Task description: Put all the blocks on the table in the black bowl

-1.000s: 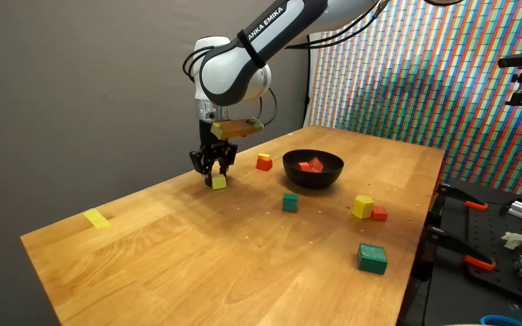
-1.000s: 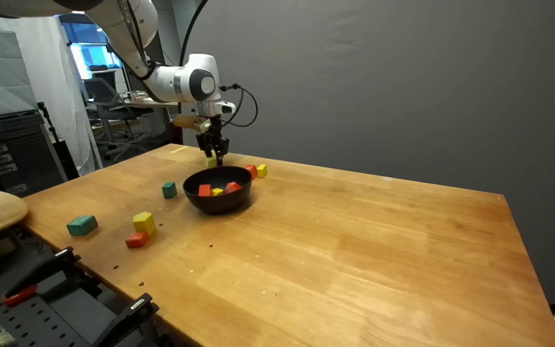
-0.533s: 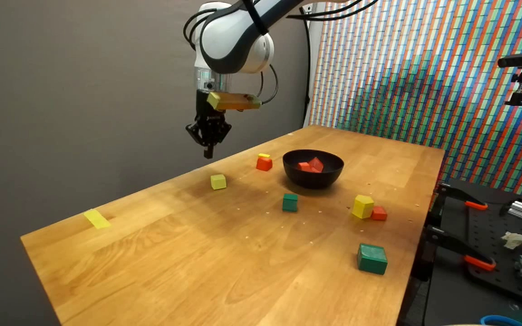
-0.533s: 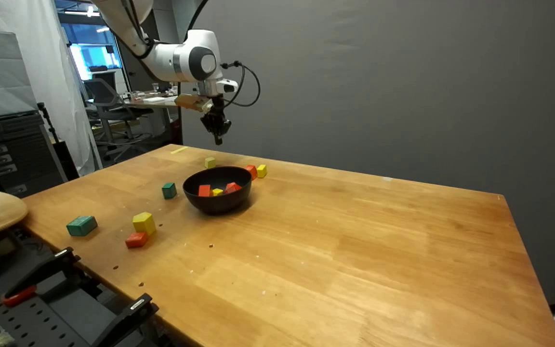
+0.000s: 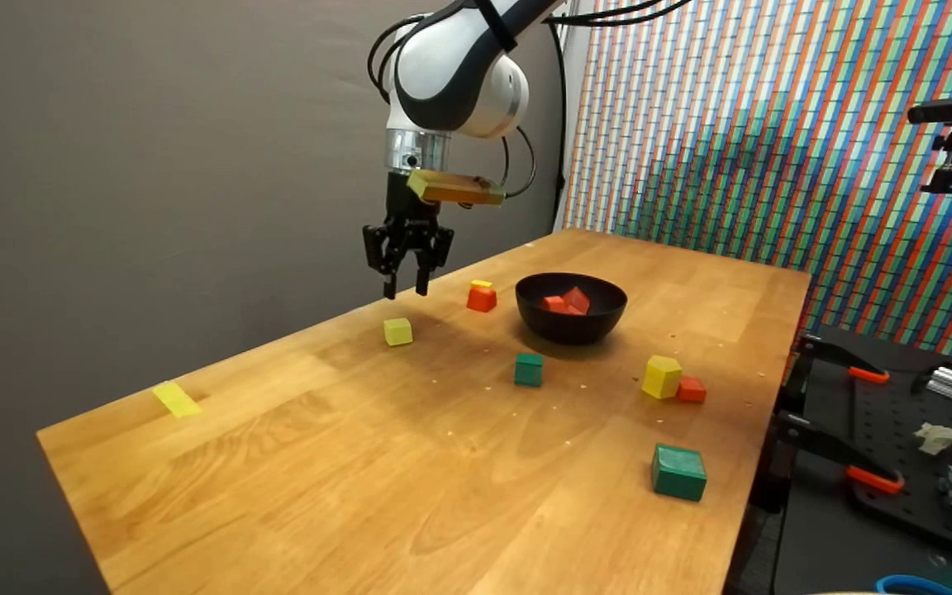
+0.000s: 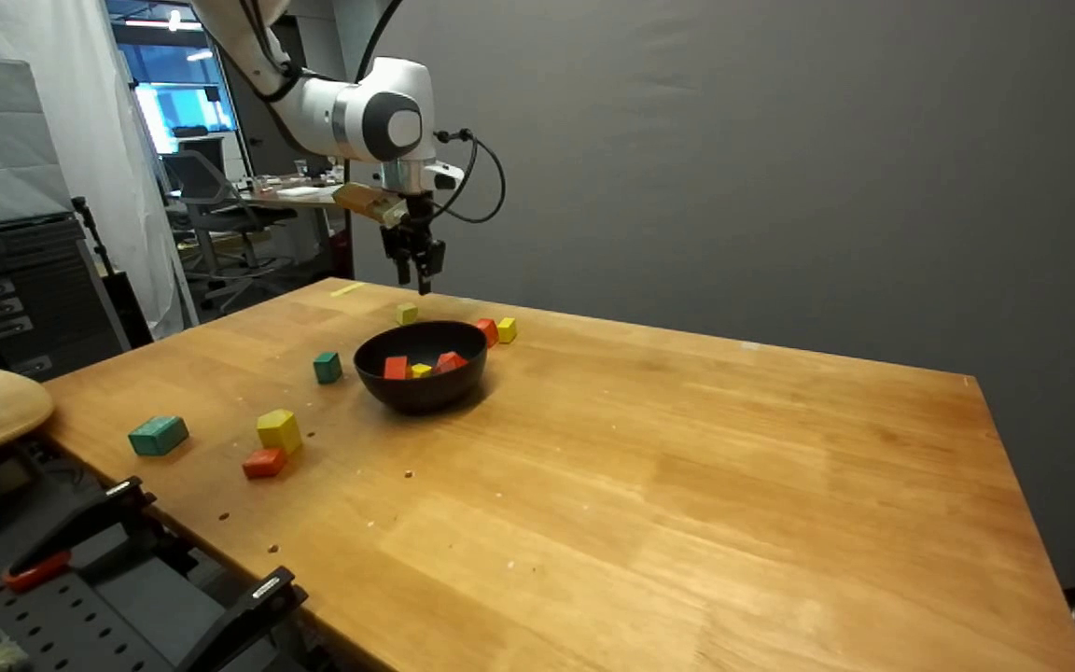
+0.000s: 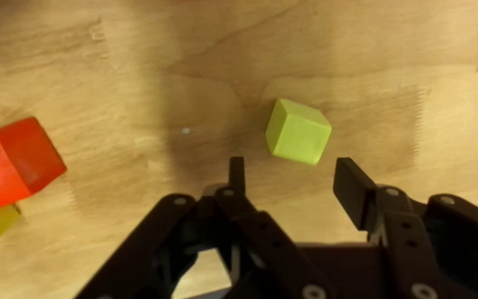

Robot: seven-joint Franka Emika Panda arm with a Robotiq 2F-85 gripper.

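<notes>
The black bowl (image 6: 421,401) stands upright on the honey-coloured table (image 6: 687,523), with red blocks (image 6: 396,368) and a small yellow block (image 6: 421,371) inside; the number of red ones is hard to tell. In an exterior view, a pale yellow-green cube (image 6: 407,315) rests flat near the table's back edge. Farther right along that edge lie a red-orange block (image 6: 488,331) and a bright yellow block (image 6: 507,330), just beside each other. A green cube (image 6: 328,369) sits between the bowl and the left edge. Toward the front-left edge lie a larger green block (image 6: 160,437) and a many-sided yellow block (image 6: 279,431), a low red block (image 6: 264,464) just beside the latter.
</notes>
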